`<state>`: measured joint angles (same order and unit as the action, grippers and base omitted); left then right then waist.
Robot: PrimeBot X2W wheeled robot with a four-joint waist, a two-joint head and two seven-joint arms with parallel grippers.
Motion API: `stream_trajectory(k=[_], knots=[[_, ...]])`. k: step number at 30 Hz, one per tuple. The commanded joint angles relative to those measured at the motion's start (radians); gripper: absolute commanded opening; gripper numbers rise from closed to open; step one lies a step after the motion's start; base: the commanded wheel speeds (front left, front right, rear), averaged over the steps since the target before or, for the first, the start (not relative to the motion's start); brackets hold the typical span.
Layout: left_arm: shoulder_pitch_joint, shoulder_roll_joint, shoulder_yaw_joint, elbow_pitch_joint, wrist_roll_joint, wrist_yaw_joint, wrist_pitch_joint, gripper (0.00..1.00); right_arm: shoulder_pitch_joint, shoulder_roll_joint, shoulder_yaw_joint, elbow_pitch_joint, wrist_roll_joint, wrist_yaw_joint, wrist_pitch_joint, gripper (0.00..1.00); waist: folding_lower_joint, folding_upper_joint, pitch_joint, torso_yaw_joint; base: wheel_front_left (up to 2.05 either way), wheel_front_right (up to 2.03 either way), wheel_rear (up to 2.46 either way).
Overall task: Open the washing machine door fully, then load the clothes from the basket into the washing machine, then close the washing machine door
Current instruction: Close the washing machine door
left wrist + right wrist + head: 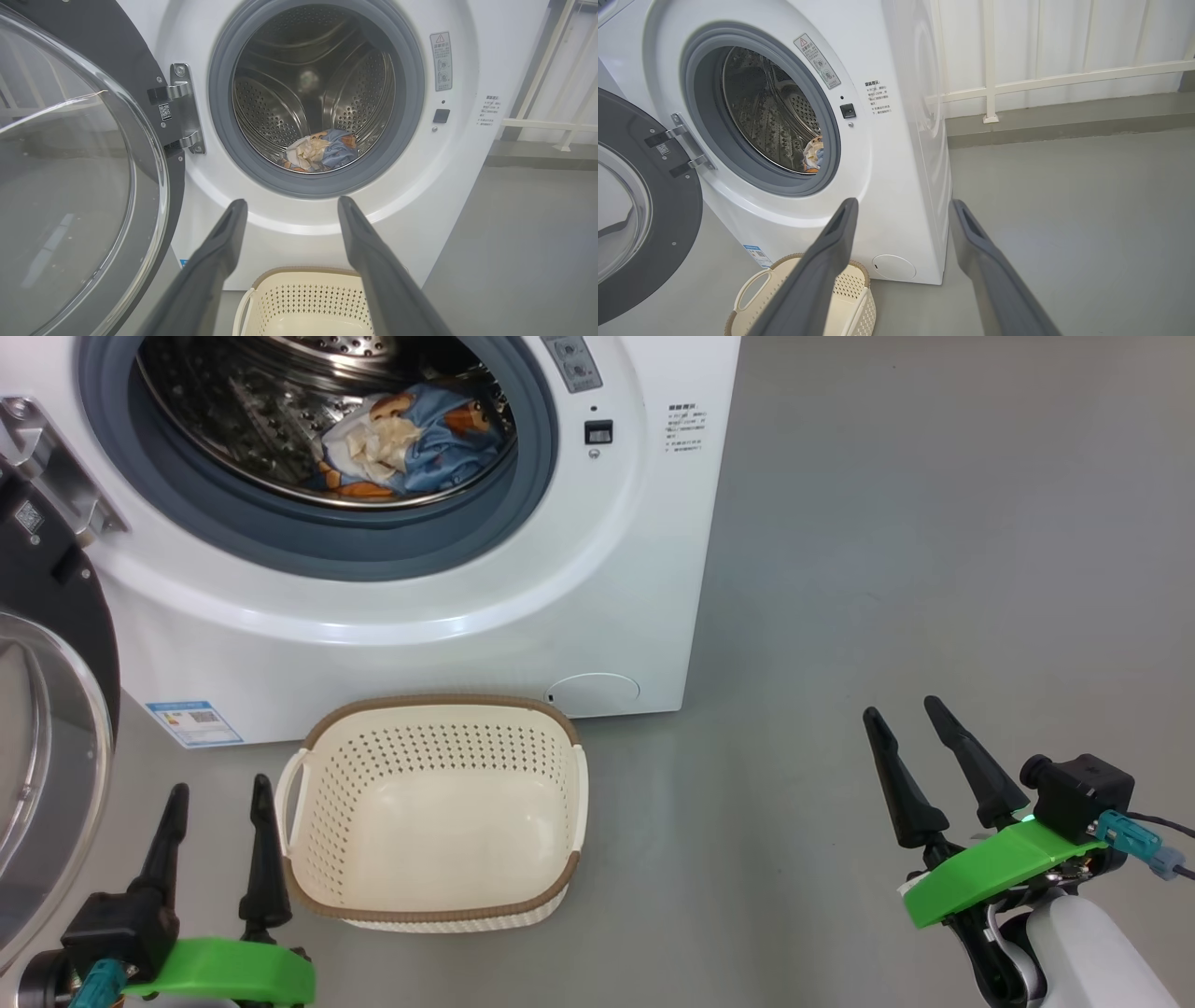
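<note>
- My left fingers (264, 868) and my right fingers (898, 784) are spread wide, holding nothing.
- The clothes (411, 439) lie inside the washing machine (597, 569); the basket (439, 703) on the floor (887, 523) is empty.
- The washing machine door (70, 177) hangs open on my left. A crooked push could leave it unlatched, or knock the basket.

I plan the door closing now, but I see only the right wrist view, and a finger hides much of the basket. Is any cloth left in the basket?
Observer: No. In the head view the basket is empty, its pale floor bare.
Operator: Where is the left gripper?
Observer: The left gripper is low beside the basket's left handle, open, holding nothing.
Operator: Is the cream piece loaded?
Observer: Yes. The left wrist view shows the clothes, cream and blue, at the bottom of the drum.
</note>
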<state>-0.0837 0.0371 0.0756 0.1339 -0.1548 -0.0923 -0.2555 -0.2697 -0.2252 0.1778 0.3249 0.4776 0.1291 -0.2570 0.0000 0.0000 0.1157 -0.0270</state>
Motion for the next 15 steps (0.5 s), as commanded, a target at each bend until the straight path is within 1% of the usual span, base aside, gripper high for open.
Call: stream_trajectory(k=[1,9,15], knots=[[-0.027,0.013,0.029,-0.019,0.002,0.005,-0.006,1.00,-0.005,-0.007,0.015,-0.023,-0.010,0.002,-0.005,1.00,0.0000,0.0000,0.000,0.001,0.00,0.00,0.00],[-0.028,0.013,0.030,-0.012,0.003,0.004,-0.006,1.00,-0.005,-0.007,0.014,-0.022,-0.010,0.002,-0.005,1.00,0.0000,0.0000,0.002,0.014,0.00,0.00,0.00],[-0.028,0.013,0.037,-0.007,0.009,0.007,-0.006,1.00,-0.003,-0.011,0.016,-0.020,-0.011,0.002,-0.005,1.00,0.0000,0.0000,-0.002,0.039,0.00,0.00,0.00]])
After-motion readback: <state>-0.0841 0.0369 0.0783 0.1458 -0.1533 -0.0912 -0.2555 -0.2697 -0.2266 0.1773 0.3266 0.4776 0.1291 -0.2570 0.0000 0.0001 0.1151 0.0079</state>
